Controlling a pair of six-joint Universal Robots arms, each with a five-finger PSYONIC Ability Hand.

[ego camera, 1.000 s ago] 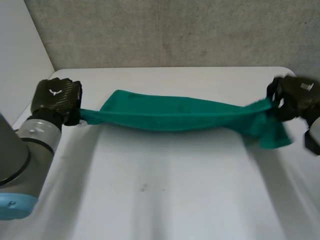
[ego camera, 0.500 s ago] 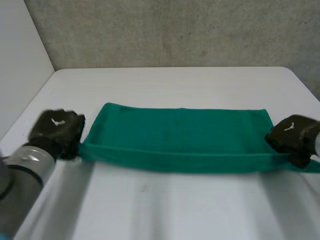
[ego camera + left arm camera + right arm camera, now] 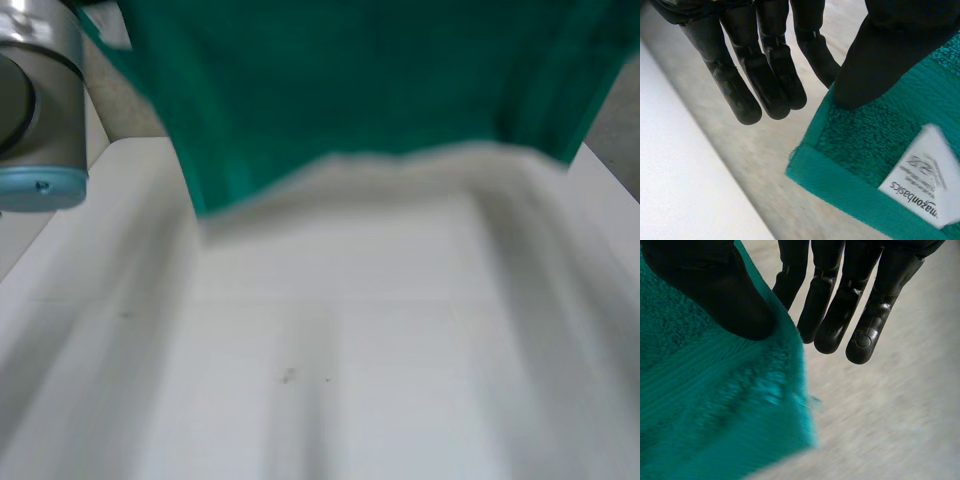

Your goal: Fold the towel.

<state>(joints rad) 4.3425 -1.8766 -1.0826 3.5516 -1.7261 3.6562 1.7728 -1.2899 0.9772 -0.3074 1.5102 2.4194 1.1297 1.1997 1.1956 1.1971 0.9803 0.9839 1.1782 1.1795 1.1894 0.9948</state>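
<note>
White desk (image 3: 330, 350) is seen beneath the green towel (image 3: 350, 80), which is held spread in the air toward the far edge. One corner, by a white label (image 3: 922, 175), is pinched by the left hand (image 3: 890, 55); another corner is pinched by the right hand (image 3: 715, 290).

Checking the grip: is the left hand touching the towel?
Touching. In the left wrist view the left hand has its thumb pressed on the towel near a corner.

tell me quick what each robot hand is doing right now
Left robot hand: closed on a corner of the towel.
Right robot hand: closed on the towel.
</note>
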